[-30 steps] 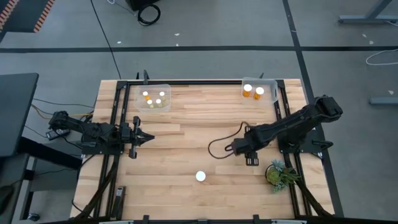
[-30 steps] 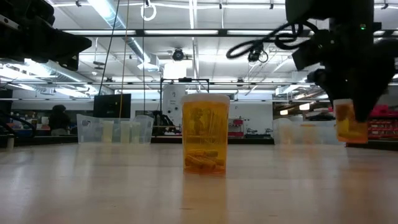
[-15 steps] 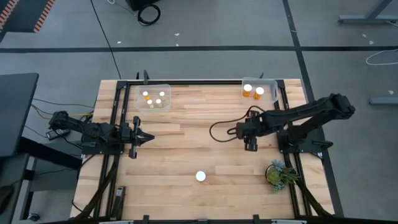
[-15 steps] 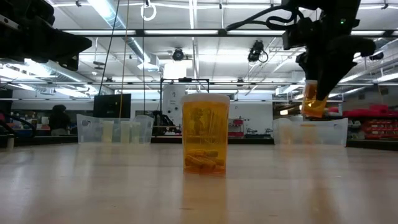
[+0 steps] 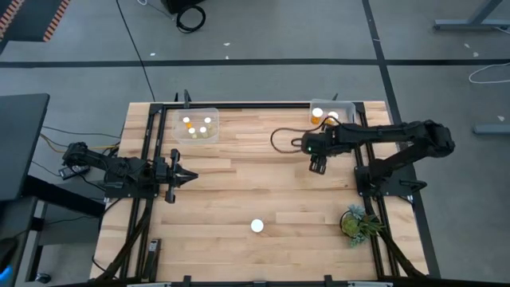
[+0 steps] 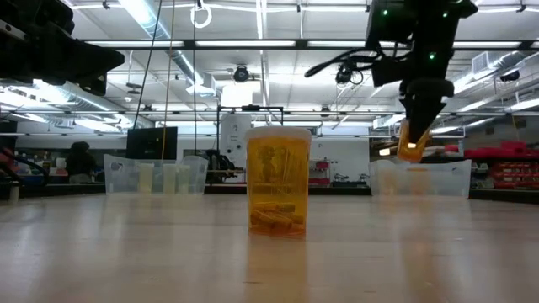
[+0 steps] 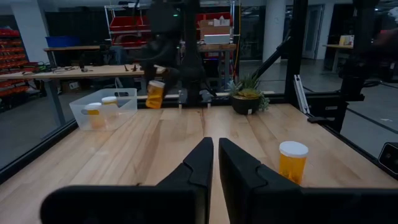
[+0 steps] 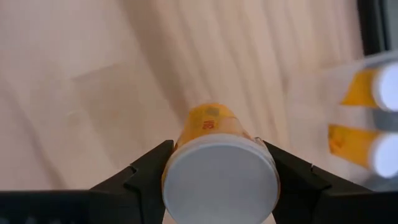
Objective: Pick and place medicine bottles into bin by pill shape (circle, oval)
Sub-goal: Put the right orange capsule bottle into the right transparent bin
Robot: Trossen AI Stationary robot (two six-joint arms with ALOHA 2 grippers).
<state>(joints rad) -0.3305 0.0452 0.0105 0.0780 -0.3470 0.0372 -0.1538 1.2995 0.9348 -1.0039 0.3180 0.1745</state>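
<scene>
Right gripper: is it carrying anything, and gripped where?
Yes. The right gripper holds a medicine bottle above the table, jaws clamped on either side of its white cap end.

A lone bottle [image 5: 256, 226] stands on the desk [image 5: 239, 187] near its front edge. From that bottle, the left bin [image 5: 196, 125] sits far back to the left, the right bin [image 5: 331, 115] far back to the right, and the plant [image 5: 358, 222] lies level to its right. The right pincer [image 5: 317, 156] hangs before the right bin.
</scene>
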